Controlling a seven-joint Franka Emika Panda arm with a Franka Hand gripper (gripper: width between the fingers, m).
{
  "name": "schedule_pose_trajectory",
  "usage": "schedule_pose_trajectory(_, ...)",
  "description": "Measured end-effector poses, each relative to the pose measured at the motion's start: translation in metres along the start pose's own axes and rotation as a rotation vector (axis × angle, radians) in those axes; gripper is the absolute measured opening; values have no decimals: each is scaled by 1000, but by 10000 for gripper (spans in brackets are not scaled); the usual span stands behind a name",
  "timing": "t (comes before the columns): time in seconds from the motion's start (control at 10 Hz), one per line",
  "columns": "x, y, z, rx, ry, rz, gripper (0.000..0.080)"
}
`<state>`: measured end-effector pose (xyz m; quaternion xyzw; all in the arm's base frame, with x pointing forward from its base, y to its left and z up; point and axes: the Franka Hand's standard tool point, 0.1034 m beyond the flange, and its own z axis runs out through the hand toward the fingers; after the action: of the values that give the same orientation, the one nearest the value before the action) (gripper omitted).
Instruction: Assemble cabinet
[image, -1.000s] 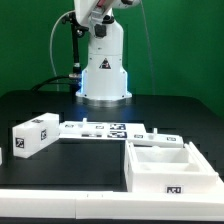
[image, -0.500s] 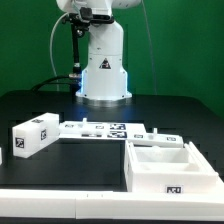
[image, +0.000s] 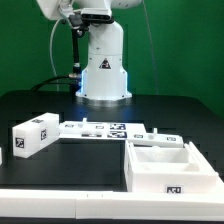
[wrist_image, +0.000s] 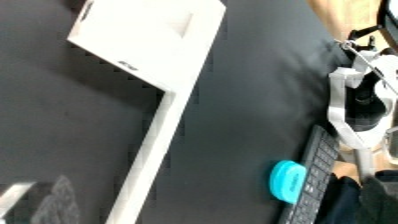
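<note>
The cabinet's open compartmented shell (image: 150, 180) stands at the front on the exterior view's right, tag on its front wall. A smaller white tagged block (image: 32, 135) lies at the left. My gripper (image: 88, 12) hangs high above the table at the top of the exterior view, far from both parts. In the wrist view the shell (wrist_image: 151, 35) shows from above. Blurred fingers show at the frame's both lower corners, with a white piece beside the left one. The gripper is open and holds nothing.
The marker board (image: 100, 130) lies flat between the block and the shell, in front of the robot base (image: 103, 65). A long white strip (wrist_image: 169, 130) runs on from the shell. At the table's edge, a keyboard (wrist_image: 329, 185) and a blue object (wrist_image: 285, 180) show.
The arm's upper end with the gripper has swung toward the exterior view's left. The block, the shell and the marker board have not moved.
</note>
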<state>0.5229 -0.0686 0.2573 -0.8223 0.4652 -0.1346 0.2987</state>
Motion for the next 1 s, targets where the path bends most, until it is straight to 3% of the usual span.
schedule_pose_trajectory(0.4, 1, 10, 14, -52, -30, -56, 796)
schedule_pose_trajectory(0.5, 9, 8, 11, -50, -53, -117, 796)
schedule_pose_trajectory(0.6, 13, 7, 6, -26, -92, -172, 796)
schedule_pose_trajectory(0.8, 15, 8, 6, -3, -91, -304, 796)
schedule_pose_trajectory(1.0, 4, 30, 18, 27, -56, -333, 796)
